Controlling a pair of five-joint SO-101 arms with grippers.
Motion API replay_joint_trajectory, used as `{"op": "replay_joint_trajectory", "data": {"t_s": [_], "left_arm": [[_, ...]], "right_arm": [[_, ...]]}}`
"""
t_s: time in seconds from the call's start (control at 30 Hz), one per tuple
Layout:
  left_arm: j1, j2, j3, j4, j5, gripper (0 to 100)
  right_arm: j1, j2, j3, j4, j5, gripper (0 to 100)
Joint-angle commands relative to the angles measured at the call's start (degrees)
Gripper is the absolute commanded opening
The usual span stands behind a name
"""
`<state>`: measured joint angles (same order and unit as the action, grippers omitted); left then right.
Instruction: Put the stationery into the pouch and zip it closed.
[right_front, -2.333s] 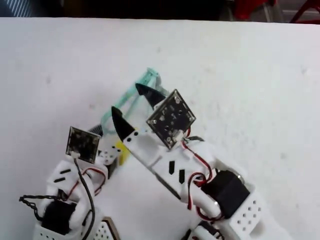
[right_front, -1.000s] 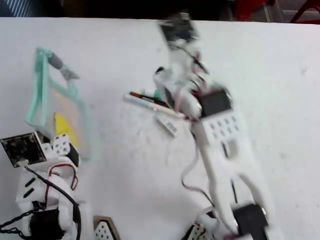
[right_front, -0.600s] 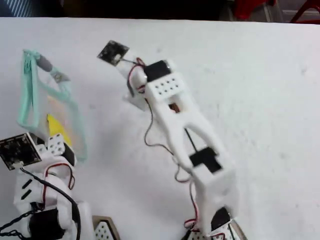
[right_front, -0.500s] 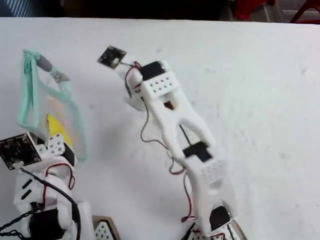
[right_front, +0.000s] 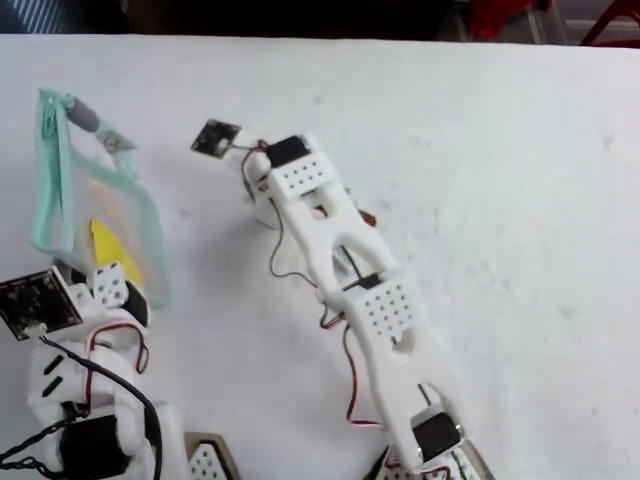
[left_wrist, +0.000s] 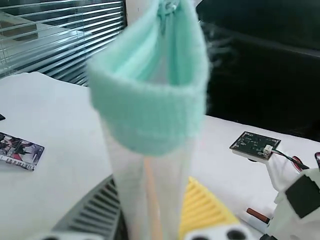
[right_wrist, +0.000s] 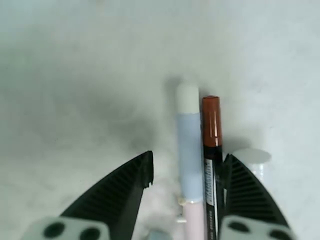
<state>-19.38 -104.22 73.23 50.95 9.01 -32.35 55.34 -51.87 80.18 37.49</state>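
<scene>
Right now the left fingers (left_wrist: 205, 210), one grey and one yellow, pinch one end of the pouch (left_wrist: 150, 115) and hold it off to the left side of the tabletop (right_front: 480, 150), its mint-trimmed mouth open. The right fingers (right_wrist: 117, 192) are spread wide, low over the tabletop. They straddle a pale-blue pen (right_wrist: 189, 150) and a brown pen (right_wrist: 211, 145), which lie side by side between them. Neither pen is gripped, and both lie well apart from the pouch.

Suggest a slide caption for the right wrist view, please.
Open right hand over a pale blue pen and a brown-capped pen lying side by side.
</scene>
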Motion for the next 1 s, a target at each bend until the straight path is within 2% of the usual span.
{"op": "replay_joint_trajectory", "data": {"t_s": [0.0, 0.2, 0.37, 0.63, 0.97], "left_arm": [[-0.22, -0.66, -0.70, -2.11, 0.70, 2], [-0.22, -0.66, -0.70, -2.11, 0.70, 2], [-0.22, -0.66, -0.70, -2.11, 0.70, 2], [-0.22, -0.66, -0.70, -2.11, 0.70, 2], [-0.22, -0.66, -0.70, -2.11, 0.70, 2]], "right_arm": [[-0.40, -1.10, -3.25, 0.22, 0.62, 19.0], [-0.40, -1.01, -3.25, 0.92, 0.88, 7.8], [-0.22, -1.01, -3.25, 2.07, 0.88, 7.9], [-1.27, -3.12, -5.71, 9.80, 0.88, 8.0], [-0.92, -0.22, -6.33, 6.90, 1.67, 8.1]]}}
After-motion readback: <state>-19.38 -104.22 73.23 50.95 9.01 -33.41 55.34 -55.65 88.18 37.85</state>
